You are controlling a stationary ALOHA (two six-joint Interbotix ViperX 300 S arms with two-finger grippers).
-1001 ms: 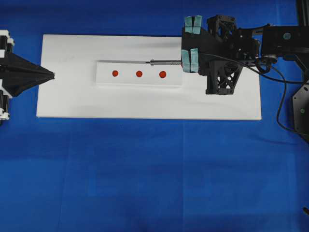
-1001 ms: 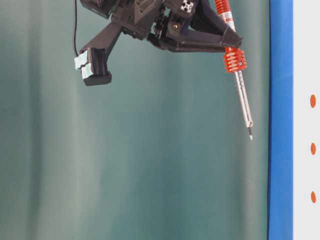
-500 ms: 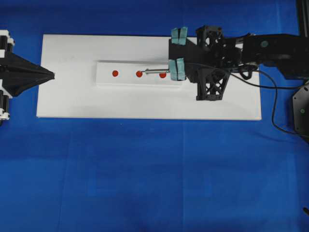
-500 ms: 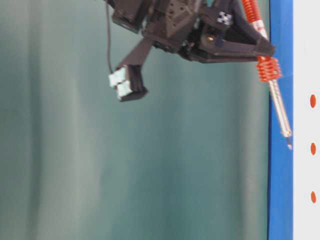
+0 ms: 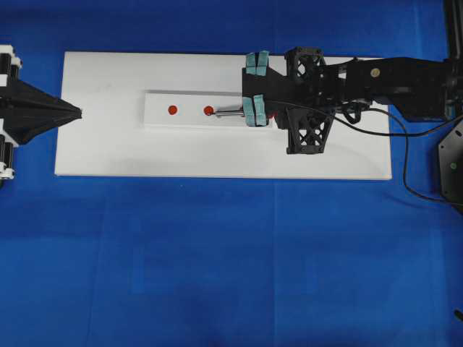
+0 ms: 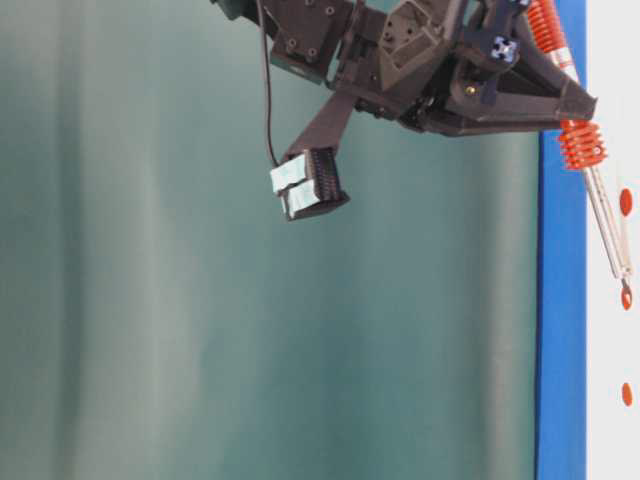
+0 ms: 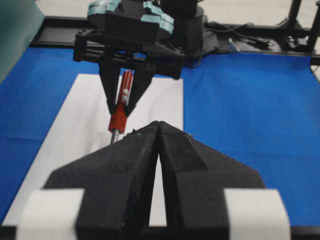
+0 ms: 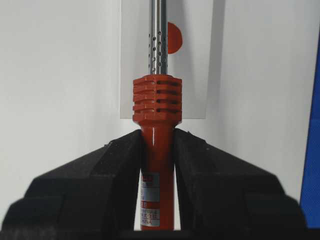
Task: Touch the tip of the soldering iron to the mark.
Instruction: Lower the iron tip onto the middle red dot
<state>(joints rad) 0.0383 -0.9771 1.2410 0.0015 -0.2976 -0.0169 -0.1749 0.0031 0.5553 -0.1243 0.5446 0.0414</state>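
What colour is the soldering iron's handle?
Red-orange. The soldering iron shows it best in the right wrist view, clamped in the right gripper.

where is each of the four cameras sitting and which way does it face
Overhead: above, looking down on the white board; both arms show.
Table-level: low, side-on, sees the right end effector gripping the soldering iron.
Left wrist: looks over the shut left end effector toward the right arm.
Right wrist: looks along the iron to a red mark.
All show the iron.

You have a strip (image 5: 192, 119) lying on a board (image 5: 108, 152).
The soldering iron (image 5: 230, 112) reaches in from the right, its tip (image 5: 215, 114) at the middle mark (image 5: 208, 110).
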